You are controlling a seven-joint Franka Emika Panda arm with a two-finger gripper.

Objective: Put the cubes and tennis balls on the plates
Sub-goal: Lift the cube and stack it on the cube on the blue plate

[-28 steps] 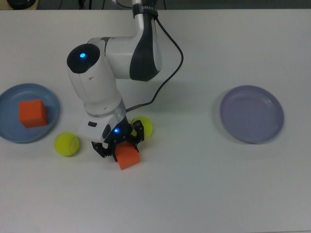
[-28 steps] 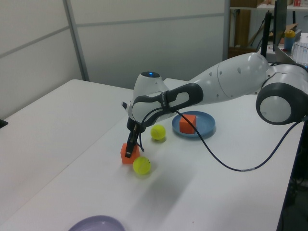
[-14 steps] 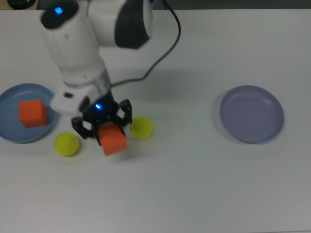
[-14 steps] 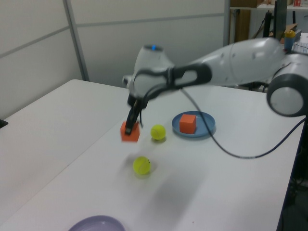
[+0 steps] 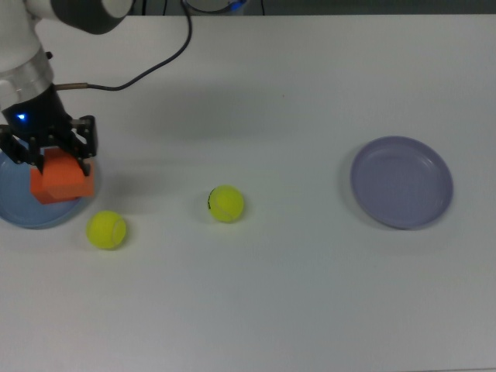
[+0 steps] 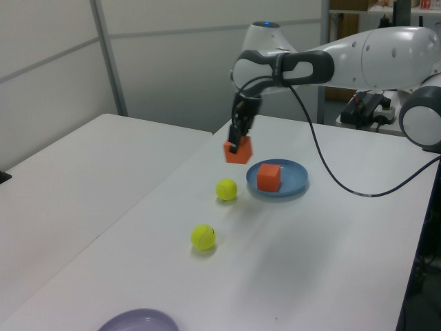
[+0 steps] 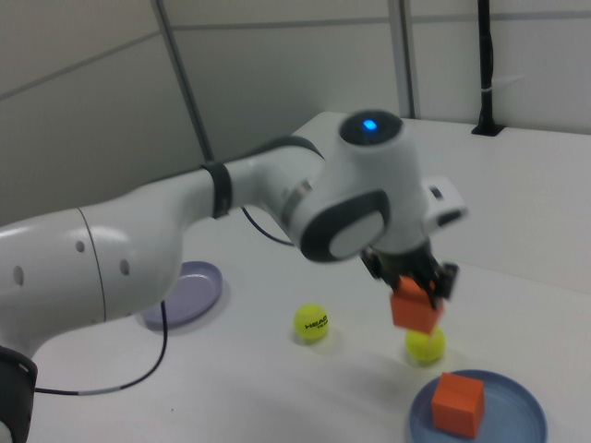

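Gripper (image 6: 238, 141) clamps one orange cube (image 6: 238, 150), and we carry it high beside the blue plate (image 6: 295, 186), where its twin (image 6: 269, 177) sits; both balls (image 5: 106, 229) (image 5: 226, 203) wait, purple plate (image 5: 401, 181) bare.

White table (image 5: 310, 310), grey wall panels (image 6: 172, 62)
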